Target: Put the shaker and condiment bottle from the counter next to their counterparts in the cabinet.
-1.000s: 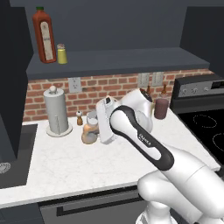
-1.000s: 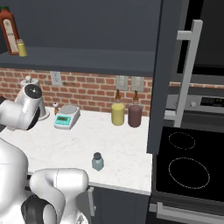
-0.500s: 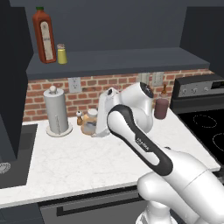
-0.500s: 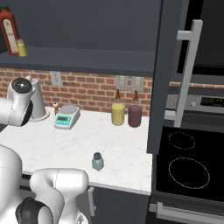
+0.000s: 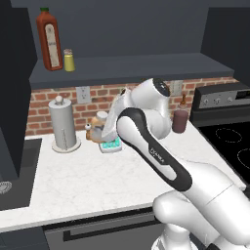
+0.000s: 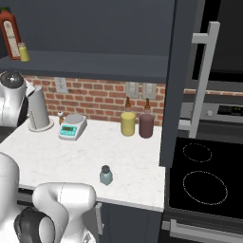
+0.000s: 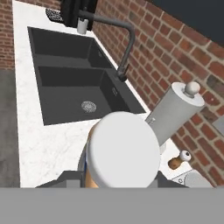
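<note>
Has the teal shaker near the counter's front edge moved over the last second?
No. In the right base view the shaker stands in the same spot on the counter, at the same offset from the yellow jar and the scale.

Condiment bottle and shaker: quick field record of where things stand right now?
gripper: shut on condiment bottle, held above counter
condiment bottle: peach-orange, pale cap, near paper towel holder
shaker: upright near counter's front edge, untouched
counterparts: red bottle and yellow shaker on cabinet shelf
steps done: none placed in the cabinet yet
</note>
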Tool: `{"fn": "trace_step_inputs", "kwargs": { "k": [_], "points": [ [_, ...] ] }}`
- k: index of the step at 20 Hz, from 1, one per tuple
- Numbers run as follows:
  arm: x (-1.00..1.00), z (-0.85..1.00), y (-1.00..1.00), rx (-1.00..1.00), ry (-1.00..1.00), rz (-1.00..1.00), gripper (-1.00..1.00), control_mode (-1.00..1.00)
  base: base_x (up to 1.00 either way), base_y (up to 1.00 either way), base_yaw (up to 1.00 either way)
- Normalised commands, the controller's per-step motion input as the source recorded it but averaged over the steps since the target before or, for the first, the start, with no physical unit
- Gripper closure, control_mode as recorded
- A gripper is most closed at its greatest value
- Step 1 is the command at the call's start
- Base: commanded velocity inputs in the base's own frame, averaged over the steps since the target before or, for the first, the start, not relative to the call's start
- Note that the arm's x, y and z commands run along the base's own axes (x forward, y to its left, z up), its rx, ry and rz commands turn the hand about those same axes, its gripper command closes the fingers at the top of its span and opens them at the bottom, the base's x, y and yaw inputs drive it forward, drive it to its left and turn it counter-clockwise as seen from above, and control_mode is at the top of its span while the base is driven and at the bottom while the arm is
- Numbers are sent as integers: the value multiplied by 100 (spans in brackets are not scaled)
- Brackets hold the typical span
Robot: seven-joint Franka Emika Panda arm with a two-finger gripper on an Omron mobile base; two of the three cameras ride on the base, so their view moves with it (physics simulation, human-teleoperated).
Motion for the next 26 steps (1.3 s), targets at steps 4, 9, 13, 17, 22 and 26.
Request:
{"fn": "trace_step_inputs", "kwargs": {
  "k": [4,9,13,17,22,26],
  "points": [
    [0,48,1,0,25,0,100,-100,0,0,0],
    [1,56,0,0,21,0,100,-100,0,0,0],
    [0,51,0,0,8,-5,100,-100,0,0,0],
    [0,43,0,0,1,-11,100,-100,0,0,0],
    [0,17,0,-12,-3,-16,100,-100,0,0,0],
    [-1,19,4,-7,-4,-21,100,-100,0,0,0]
  ]
}}
